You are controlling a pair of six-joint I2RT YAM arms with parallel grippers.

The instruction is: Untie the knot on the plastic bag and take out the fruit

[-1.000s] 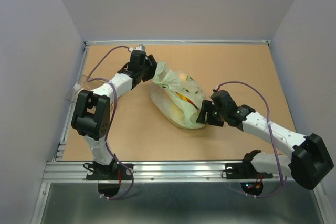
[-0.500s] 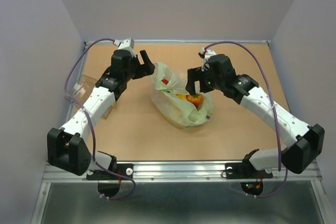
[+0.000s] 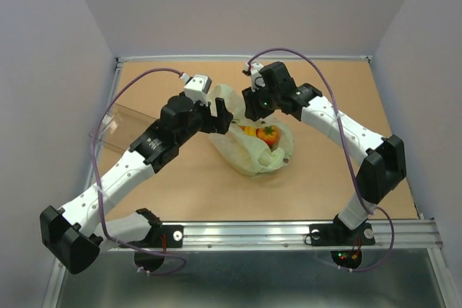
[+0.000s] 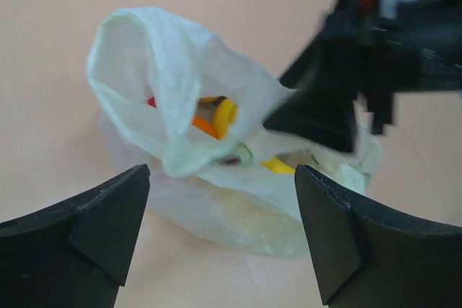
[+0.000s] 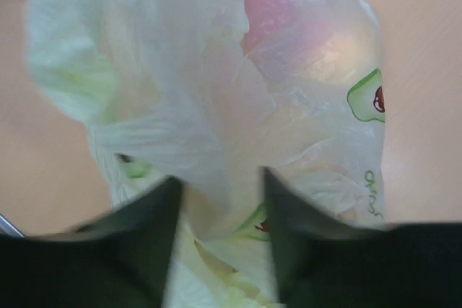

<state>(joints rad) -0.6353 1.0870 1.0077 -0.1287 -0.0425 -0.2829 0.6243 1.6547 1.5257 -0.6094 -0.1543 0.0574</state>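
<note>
The pale green plastic bag [image 3: 249,155] lies mid-table with its mouth gaping and one handle loop standing up [image 4: 144,70]. I cannot make out the knot. Fruit [image 3: 268,135] shows in the mouth, orange and red; yellow and orange pieces [image 4: 224,115] also show in the left wrist view. My left gripper [image 3: 222,117] hovers at the bag's left edge, open wide [image 4: 220,174], holding nothing. My right gripper [image 3: 254,112] is at the bag's far rim, closing [image 5: 220,182] on a fold of the bag film [image 5: 303,106]. A reddish fruit [image 5: 278,19] glows through the film.
A clear rigid box [image 3: 115,124] sits at the table's left edge behind the left arm. Grey walls close the table on three sides. Purple cables [image 3: 303,55] arch above both arms. Bare tabletop [image 3: 339,84] lies right of the bag.
The right gripper rose from the bag's near right side to its far rim and began closing on the film. The left gripper swung in toward the bag and stayed open.
</note>
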